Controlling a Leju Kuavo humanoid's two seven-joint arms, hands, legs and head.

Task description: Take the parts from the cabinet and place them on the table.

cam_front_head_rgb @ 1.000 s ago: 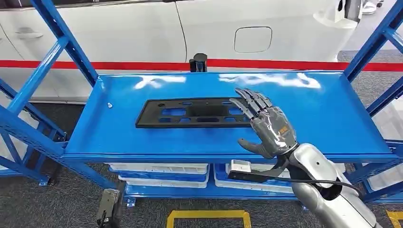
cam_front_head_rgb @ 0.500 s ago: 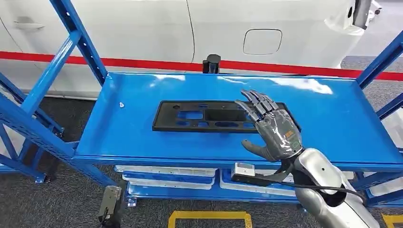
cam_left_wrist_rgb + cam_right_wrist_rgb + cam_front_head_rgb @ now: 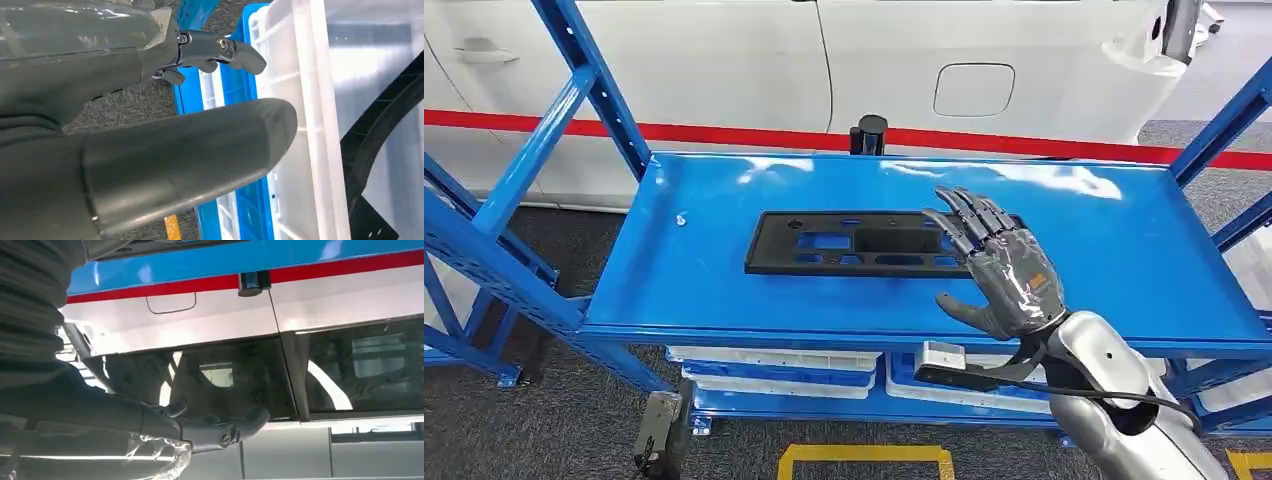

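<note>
A flat black plastic part (image 3: 859, 243) with several cut-outs lies on the blue shelf (image 3: 1124, 240) of the cabinet. My right hand (image 3: 1002, 266) hovers over the part's right end, fingers stretched out and apart, thumb to the side, holding nothing. In the right wrist view the right hand (image 3: 150, 432) reaches out with its fingers extended. My left hand (image 3: 125, 150) hangs beside a white crate (image 3: 312, 120), with nothing in it; the thumb is extended and the fingers are slightly bent.
Blue uprights (image 3: 589, 85) frame the shelf on both sides. White and blue crates (image 3: 774, 365) sit on the lower shelf. A white car (image 3: 874, 60) stands behind a red barrier belt. A black post (image 3: 869, 133) rises at the shelf's back edge.
The camera has shifted, so the whole scene moved right since a second ago. The right hand has crept slightly forward over the part's right end, still spread.
</note>
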